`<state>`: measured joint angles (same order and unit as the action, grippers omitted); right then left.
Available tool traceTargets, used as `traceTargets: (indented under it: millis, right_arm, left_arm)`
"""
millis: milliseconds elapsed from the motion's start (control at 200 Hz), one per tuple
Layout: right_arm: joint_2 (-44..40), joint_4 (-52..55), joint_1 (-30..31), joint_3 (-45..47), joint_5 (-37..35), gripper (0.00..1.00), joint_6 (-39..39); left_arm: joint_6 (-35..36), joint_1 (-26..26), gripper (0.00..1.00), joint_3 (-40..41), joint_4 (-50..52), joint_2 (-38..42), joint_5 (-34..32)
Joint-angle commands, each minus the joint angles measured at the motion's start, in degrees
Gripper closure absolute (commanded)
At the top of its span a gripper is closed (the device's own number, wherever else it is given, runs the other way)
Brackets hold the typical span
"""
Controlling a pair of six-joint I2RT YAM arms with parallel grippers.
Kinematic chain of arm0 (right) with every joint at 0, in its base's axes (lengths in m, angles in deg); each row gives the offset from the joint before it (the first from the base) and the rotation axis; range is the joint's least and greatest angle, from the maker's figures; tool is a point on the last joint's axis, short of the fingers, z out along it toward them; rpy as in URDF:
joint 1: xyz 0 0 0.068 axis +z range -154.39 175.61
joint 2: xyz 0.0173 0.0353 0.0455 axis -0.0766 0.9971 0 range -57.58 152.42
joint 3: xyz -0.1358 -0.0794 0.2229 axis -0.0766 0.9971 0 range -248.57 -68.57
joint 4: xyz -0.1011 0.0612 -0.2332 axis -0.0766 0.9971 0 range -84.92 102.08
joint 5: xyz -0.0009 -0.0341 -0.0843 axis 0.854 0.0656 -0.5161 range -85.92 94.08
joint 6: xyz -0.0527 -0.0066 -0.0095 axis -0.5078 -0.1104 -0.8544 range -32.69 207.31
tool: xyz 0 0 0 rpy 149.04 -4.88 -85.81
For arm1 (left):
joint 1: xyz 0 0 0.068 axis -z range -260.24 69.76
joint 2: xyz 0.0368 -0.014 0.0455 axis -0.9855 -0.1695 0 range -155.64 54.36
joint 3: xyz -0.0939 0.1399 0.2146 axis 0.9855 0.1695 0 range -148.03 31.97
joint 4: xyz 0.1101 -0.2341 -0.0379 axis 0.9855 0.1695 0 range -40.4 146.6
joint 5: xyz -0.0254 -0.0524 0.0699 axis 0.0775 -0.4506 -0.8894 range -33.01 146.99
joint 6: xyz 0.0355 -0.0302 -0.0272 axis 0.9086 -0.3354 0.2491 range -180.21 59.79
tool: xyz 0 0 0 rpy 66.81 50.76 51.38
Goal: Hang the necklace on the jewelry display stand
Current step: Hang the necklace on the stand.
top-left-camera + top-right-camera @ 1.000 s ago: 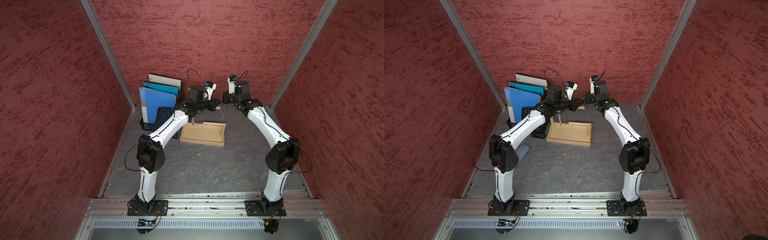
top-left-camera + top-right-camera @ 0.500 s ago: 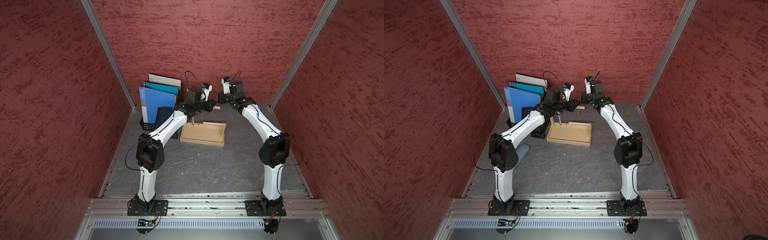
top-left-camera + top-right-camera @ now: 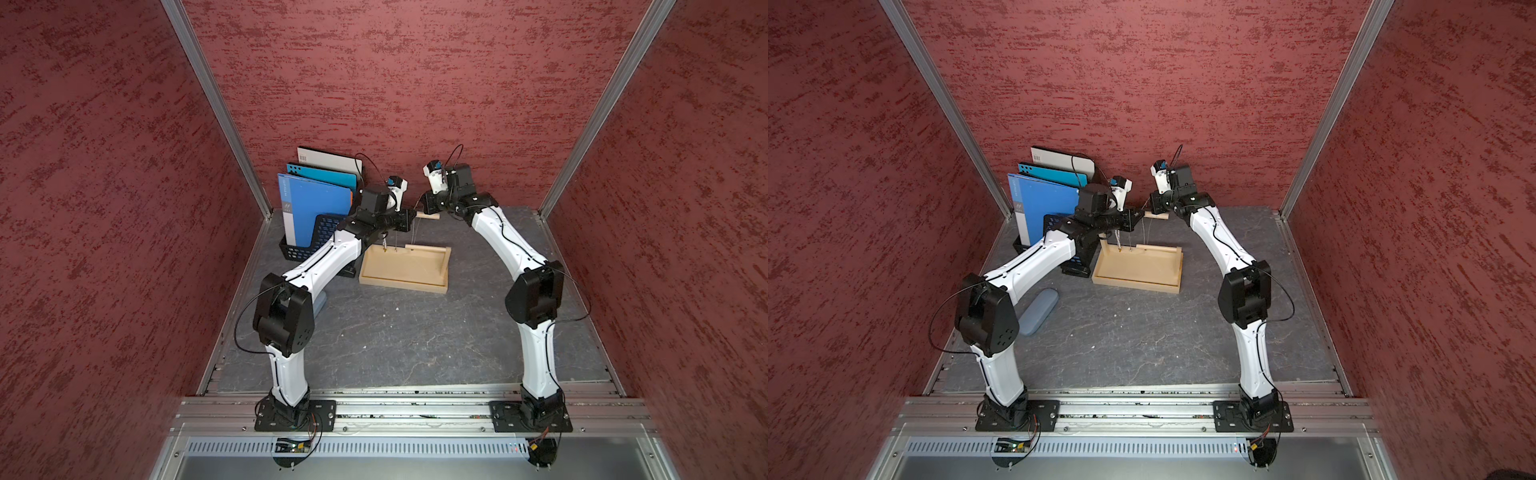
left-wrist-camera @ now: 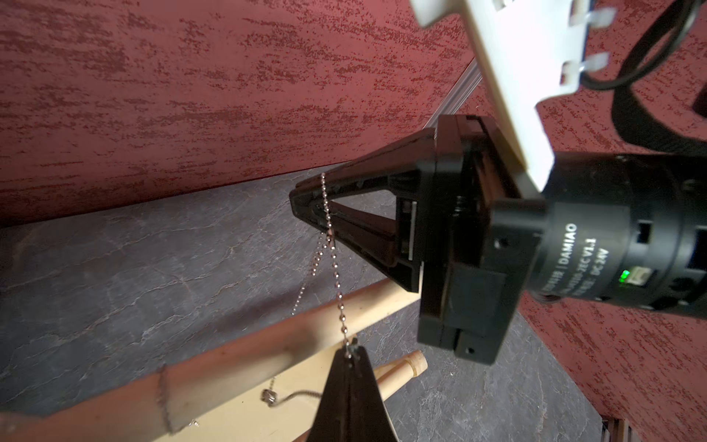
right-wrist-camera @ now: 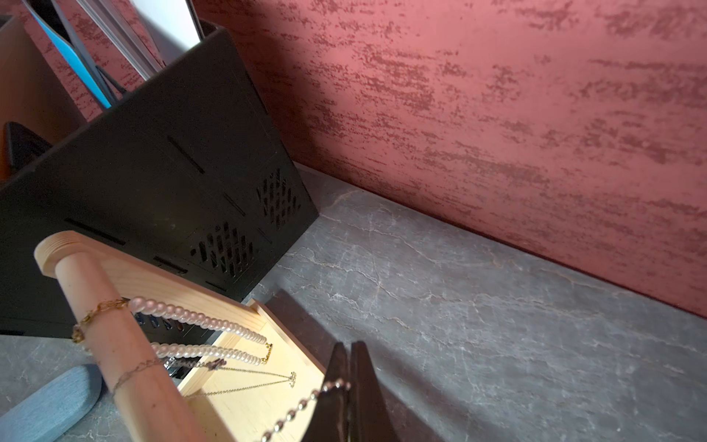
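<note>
Left jaws and right jaws both clamp the necklace (image 4: 338, 283), seemingly near the jewelry display stand (image 4: 229, 367).

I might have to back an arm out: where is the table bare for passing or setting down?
Bare: the table between the tray and the front rail; also the strip right of the tray. Crowded: back left, where the left pincer and right pincer hold the chain by the stand's rod, beside the file rack.

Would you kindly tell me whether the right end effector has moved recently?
Yes, the right end effector has shifted toward the file rack, now by the dowel of the jewelry display stand.
</note>
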<state>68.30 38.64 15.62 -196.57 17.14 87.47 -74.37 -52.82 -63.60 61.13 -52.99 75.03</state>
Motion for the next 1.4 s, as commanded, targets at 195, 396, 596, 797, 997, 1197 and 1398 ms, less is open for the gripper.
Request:
traceTargets:
  millis: [195,396,596,797,997,1197,1398]
  right_arm:
    - [2.29,0.92,-1.93,-2.4,-3.3,1.0,-5.09]
    - [2.53,1.32,-1.99,-2.34,-3.65,1.0,-8.45]
    - [2.49,2.03,-1.96,-2.34,-3.76,0.98,-10.43]
    - [1.84,2.56,-1.93,-2.25,-4.62,0.93,-12.27]
    - [0.47,3.0,-1.98,-1.84,-4.87,0.82,-13.59]
    - [-1.33,3.0,-1.95,-0.17,-5.48,0.79,-15.02]
    - [-2.88,2.91,-1.97,1.08,-5.5,0.78,-14.63]
  left_arm:
    - [0.97,0.26,1.0,0.97,2.96,1.93,2.86]
    - [0.84,0.61,1.0,2.31,2.81,1.97,2.88]
    - [0.79,0.66,0.99,2.84,2.85,1.71,2.96]
    - [0.79,0.96,0.99,3.05,3.01,1.53,3.05]
    - [1.01,1.23,0.99,3.5,3.24,1.71,3.05]
    - [0.98,1.36,0.96,3.88,3.12,1.82,2.88]
    - [0.89,1.3,0.82,2.95,3.0,1.71,2.19]
